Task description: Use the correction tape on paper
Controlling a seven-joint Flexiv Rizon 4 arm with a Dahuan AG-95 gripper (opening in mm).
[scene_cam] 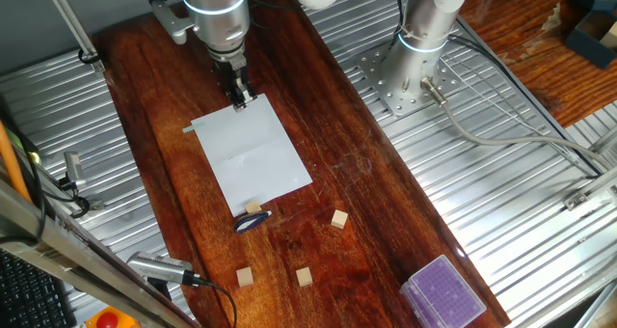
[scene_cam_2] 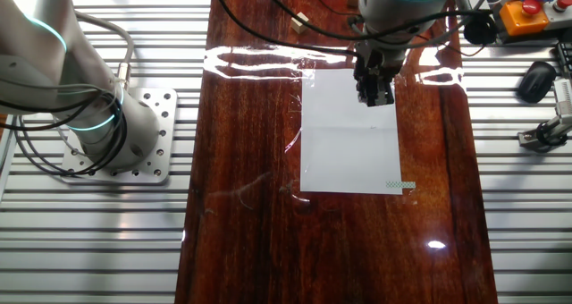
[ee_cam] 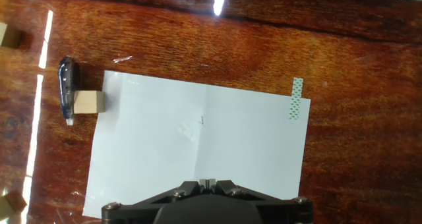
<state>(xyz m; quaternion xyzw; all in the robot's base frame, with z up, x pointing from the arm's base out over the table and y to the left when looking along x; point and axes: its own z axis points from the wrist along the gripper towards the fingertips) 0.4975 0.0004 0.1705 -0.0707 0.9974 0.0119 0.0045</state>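
Hand view, left to right: correction tape (ee_cam: 66,89) lies on the wooden worktop (ee_cam: 369,151) just off the paper's (ee_cam: 198,151) left short edge, long axis parallel to that edge, a tan cube (ee_cam: 89,101) touching its side and overlapping the sheet's corner. A green-patterned tape strip (ee_cam: 296,97) pins the opposite corner. The gripper (scene_cam: 238,95) hovers over the sheet's far end, holding nothing, finger gap unreadable; it judgeably must travel the sheet's full length to reach the dispenser.

Our silver arm with its black gripper

We see a silver-grey arm (scene_cam: 217,5) ringed by a glowing cyan band, a black gripper (scene_cam: 237,89) below it, black cables at twelve o'clock, and a round bolted base (scene_cam_2: 107,139) with a second cyan ring.
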